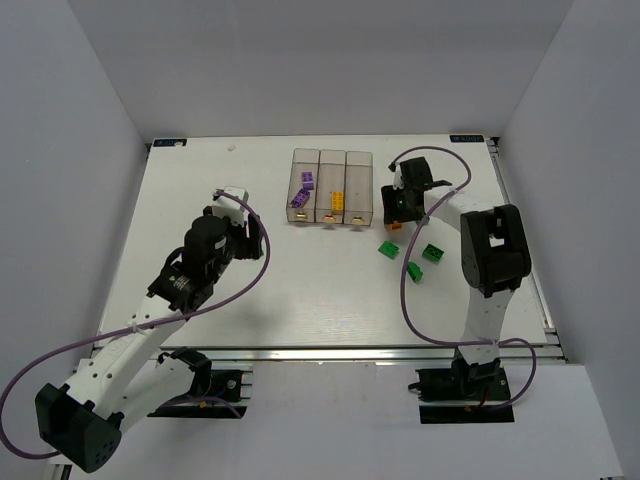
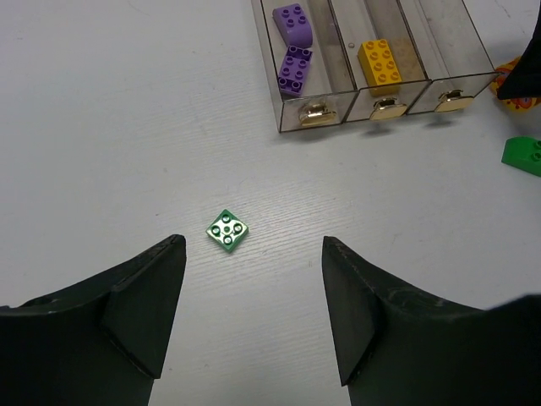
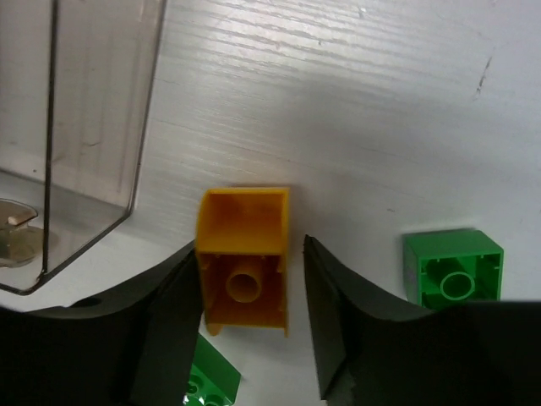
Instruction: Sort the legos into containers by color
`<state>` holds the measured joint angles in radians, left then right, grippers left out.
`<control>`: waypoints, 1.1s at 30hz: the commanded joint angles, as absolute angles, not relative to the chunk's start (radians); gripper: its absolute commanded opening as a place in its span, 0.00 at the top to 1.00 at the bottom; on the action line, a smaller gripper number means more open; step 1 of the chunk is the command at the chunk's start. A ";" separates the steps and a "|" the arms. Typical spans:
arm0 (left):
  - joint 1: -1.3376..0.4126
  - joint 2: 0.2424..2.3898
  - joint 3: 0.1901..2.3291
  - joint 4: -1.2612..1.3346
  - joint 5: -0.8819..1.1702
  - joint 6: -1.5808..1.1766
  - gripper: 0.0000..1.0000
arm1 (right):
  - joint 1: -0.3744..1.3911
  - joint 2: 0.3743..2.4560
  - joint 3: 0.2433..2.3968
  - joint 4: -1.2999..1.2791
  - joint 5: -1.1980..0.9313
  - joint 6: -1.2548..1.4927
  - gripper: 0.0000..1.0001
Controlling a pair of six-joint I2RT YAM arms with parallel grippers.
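Sitting between the right gripper (image 3: 254, 288) jaws, an orange brick (image 3: 243, 258) must be carried to the middle container (image 1: 333, 187); left gripper (image 2: 254, 296) jaws are held apart

Bright, even light falls from above, leaving soft shadows on the white tabletop (image 1: 300, 280). Both wrist views are sharp, with near edges slightly blurred.

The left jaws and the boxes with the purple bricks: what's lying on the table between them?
One small flat green lego, lying just ahead of the open left gripper. Beyond it, bare white table up to the containers. The left wrist view shows this.
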<state>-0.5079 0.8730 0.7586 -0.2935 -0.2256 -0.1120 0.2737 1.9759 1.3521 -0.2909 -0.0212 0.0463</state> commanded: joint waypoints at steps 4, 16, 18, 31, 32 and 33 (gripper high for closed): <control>-0.512 0.871 0.749 -0.307 -0.242 -0.106 0.25 | 0.245 1.925 1.345 -0.266 -0.015 0.060 0.70; -0.512 0.888 0.745 -0.304 -0.226 -0.106 0.23 | 0.271 1.654 1.339 -0.212 -0.282 -0.095 1.00; -0.512 0.903 0.747 -0.307 -0.224 -0.106 0.23 | 0.305 1.669 1.377 -0.216 -0.311 -0.084 1.00; -0.512 0.907 0.726 -0.293 -0.249 -0.106 0.20 | 0.405 2.040 1.796 -0.293 -0.364 0.035 0.70; -0.512 0.905 0.726 -0.291 -0.247 -0.103 0.20 | 0.413 2.058 1.819 -0.299 -0.364 0.037 0.69; -0.512 0.907 0.723 -0.290 -0.247 -0.103 0.20 | 0.416 2.081 1.862 -0.310 -0.364 0.040 0.65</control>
